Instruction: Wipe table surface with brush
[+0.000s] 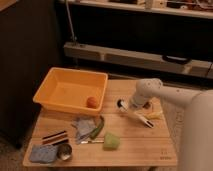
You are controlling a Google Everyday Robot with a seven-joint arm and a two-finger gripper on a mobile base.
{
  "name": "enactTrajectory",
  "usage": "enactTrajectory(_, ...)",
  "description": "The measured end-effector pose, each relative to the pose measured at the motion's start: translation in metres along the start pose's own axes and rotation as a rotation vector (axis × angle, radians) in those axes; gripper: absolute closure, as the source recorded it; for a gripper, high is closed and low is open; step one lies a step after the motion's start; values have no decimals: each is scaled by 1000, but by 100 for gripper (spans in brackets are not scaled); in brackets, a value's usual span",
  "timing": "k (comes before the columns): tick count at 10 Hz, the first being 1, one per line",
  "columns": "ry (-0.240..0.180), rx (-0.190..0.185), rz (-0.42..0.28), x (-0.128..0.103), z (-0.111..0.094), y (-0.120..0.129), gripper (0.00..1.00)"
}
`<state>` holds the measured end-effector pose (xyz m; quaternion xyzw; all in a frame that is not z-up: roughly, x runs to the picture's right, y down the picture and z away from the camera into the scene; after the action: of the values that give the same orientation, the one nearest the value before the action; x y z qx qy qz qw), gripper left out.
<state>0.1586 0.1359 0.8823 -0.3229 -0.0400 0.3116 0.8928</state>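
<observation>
It looked like a robotics lab. A small wooden desk [150, 150] with an orange tub [75, 73] stood before dark industrial shelving [140, 9] across the top of the frame. A robot's tool [132, 107] hung over the desk, right of centre.

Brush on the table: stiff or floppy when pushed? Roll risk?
Probably stiff: the brush lies straight on the table surface. Likely light, being slim. May pivot if pushed off-centre. The gripper is at its head end.
</observation>
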Motion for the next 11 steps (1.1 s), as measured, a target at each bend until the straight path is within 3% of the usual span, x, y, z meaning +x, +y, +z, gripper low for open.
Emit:
enactTrajectory(5, 80, 10, 73, 73, -8, 6, 100)
enactTrajectory(9, 135, 4, 12, 89, -16, 62, 100)
enactTrajectory(11, 165, -36, -46, 96, -9, 102, 100)
